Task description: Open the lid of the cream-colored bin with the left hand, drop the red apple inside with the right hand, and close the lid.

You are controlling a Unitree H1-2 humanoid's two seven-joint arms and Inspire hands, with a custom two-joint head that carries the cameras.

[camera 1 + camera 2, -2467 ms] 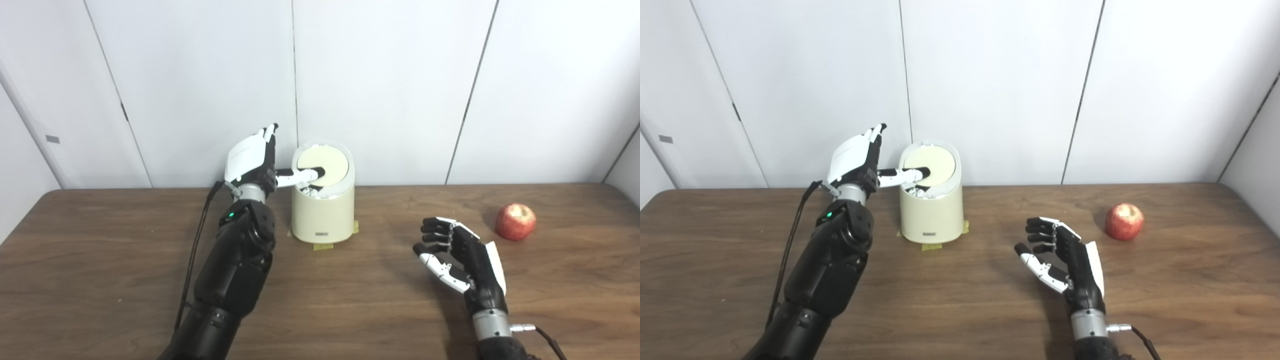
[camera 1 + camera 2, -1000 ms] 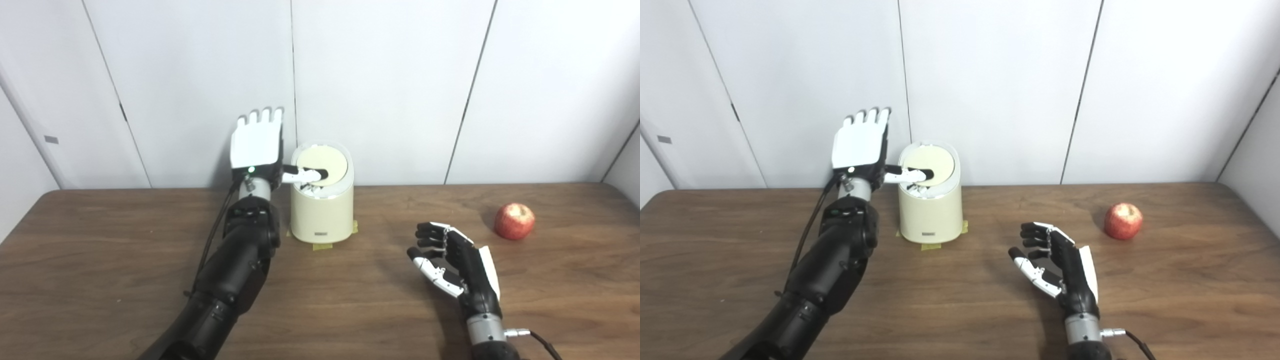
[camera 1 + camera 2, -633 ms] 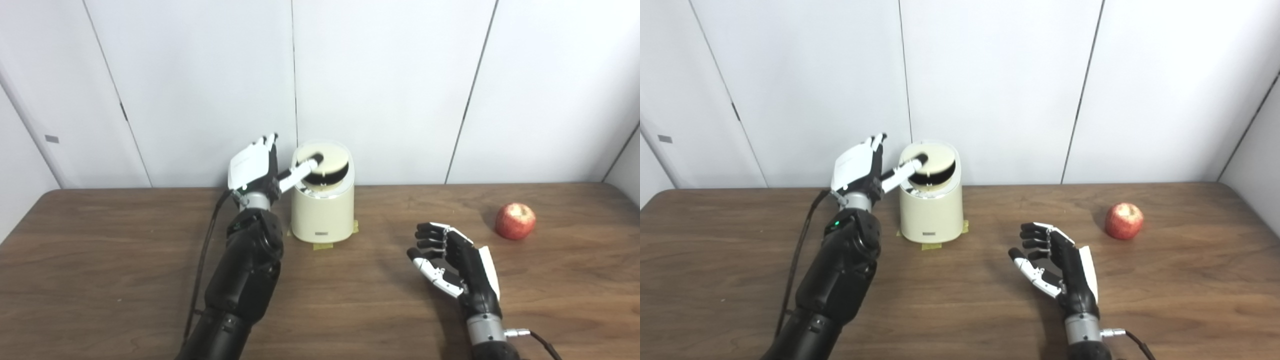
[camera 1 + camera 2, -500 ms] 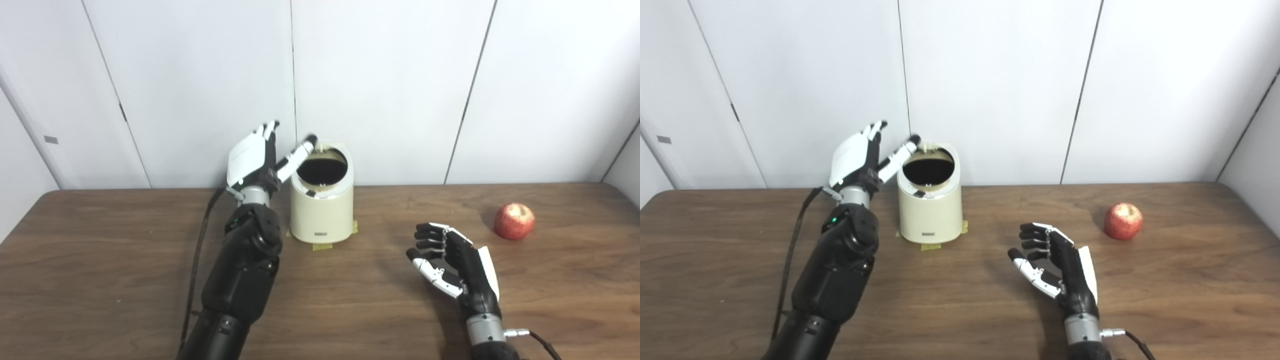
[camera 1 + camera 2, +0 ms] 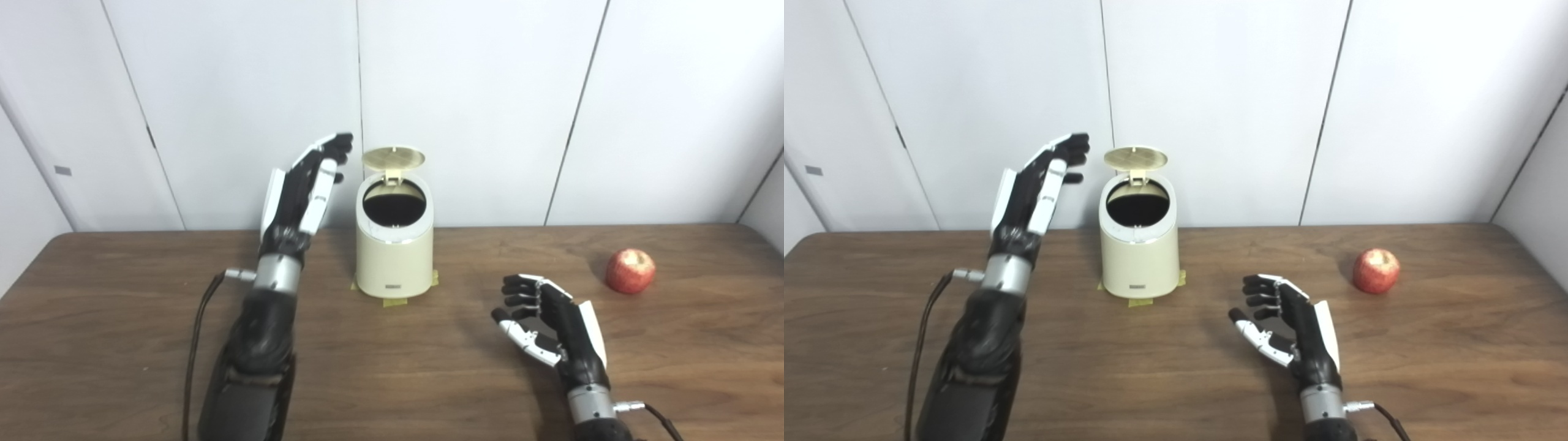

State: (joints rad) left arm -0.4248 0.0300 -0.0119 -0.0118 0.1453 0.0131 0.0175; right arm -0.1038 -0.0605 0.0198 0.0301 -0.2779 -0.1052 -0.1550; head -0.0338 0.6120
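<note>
Left hand: the left hand (image 5: 301,196) is raised above the table (image 5: 122,343) just left of the bin, clear of it, fingers (image 5: 331,150) stretched out, holding nothing; its dark palm side faces right toward the bin.
Left arm: the black forearm comes up from the near left edge, with a black cable (image 5: 197,331) running down beside it.
Bin: the cream-colored bin (image 5: 394,257) stands upright at the far side of the table, close to the white wall panels (image 5: 478,104); its round mouth is open and dark inside.
Lid: the lid (image 5: 392,157) is swung up on its hinge at the far rim and stands over the back of the opening, touched by neither hand.
Tape: bits of yellow tape (image 5: 394,301) show at the bin's foot, on the near side and at both lower corners.
Right hand: the right hand (image 5: 1289,334) is low over the table, near and right of the bin, palm turned left, fingers curled loosely but apart, empty.
Apple: the red apple (image 5: 630,271) lies on the table at the far right, well apart from the right hand and from the bin.
</note>
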